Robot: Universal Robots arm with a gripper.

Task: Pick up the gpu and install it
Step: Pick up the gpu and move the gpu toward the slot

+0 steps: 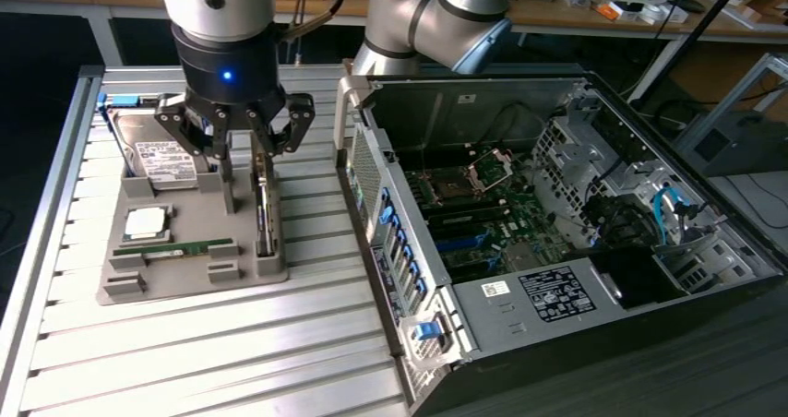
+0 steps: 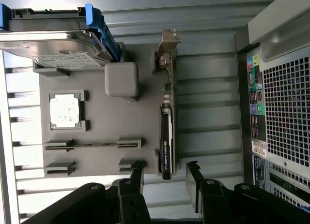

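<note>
gpu, Nvidia Quadro lettering, edge-up in tray, gripper spread above

You'll find the gpu standing upright on its long edge in a slot of the grey holder tray. In the exterior view it sits along the tray's 3 o'clock side and runs from 12 toward 6 o'clock. It's a thin dark card, blade-like edge-on, with a pale metal bracket at its 12 o'clock end and a black cooler with a small green mark on the 6 o'clock half.
</note>
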